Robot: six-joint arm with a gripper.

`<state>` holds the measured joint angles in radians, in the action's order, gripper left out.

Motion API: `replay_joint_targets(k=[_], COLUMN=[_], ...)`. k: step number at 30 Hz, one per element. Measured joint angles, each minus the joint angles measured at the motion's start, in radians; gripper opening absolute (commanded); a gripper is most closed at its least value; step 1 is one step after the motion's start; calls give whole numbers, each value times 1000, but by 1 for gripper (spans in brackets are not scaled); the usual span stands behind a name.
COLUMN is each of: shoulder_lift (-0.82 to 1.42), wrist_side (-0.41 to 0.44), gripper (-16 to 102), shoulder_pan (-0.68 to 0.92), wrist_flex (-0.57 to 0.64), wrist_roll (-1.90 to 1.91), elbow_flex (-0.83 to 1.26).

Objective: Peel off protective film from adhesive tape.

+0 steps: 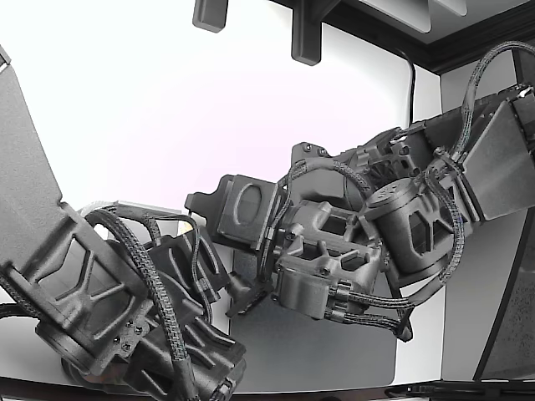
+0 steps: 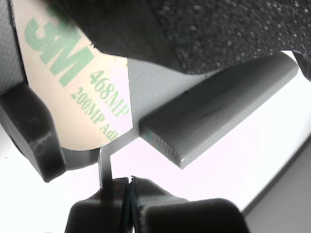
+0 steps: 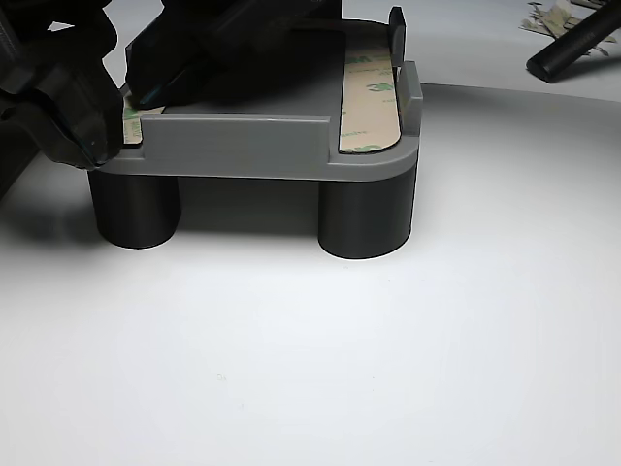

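Gripper at the fixture's taped corner, seen from the other view.

At that view's left, the black gripper [image 3: 116, 97] covers the left end of the grey fixture [image 3: 243, 146], over a tape strip [image 3: 131, 121] whose edge peeks out; whether its jaws pinch the film cannot be told. The fixture stands on two dark legs [image 3: 367, 218] on the white tabletop [image 3: 388, 369]. At its right end lies a second strip [image 3: 369, 97], its printed film on.

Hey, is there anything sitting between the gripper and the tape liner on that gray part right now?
Only the gray part's own edge does. In the wrist view the gripper sits just off the printed liner, with the part's gray rim and a thin upright tab between them; the gray bar lies off to one side.
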<state>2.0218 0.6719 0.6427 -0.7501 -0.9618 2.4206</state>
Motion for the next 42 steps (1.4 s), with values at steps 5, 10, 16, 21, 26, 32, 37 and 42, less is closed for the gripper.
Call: replay_joint_targets(k=[5,10,16,21,26,32,37,42], shoulder_lift=[0,5,6,6,12,12,15,28], wrist_side=[5,5,3,3,3,3,3,0], gripper=[-11,-11,-11,-11,-11,-11,-11,-11], shoulder_pan=[5,8,8,8,12,17,18,21], wrist_flex=[0,5,9,9,9,9,11,12], wrist_roll=[0,0,-3,-3,5,6,12,17], elbow_flex=[0,0,0,0,8,8,8,17])
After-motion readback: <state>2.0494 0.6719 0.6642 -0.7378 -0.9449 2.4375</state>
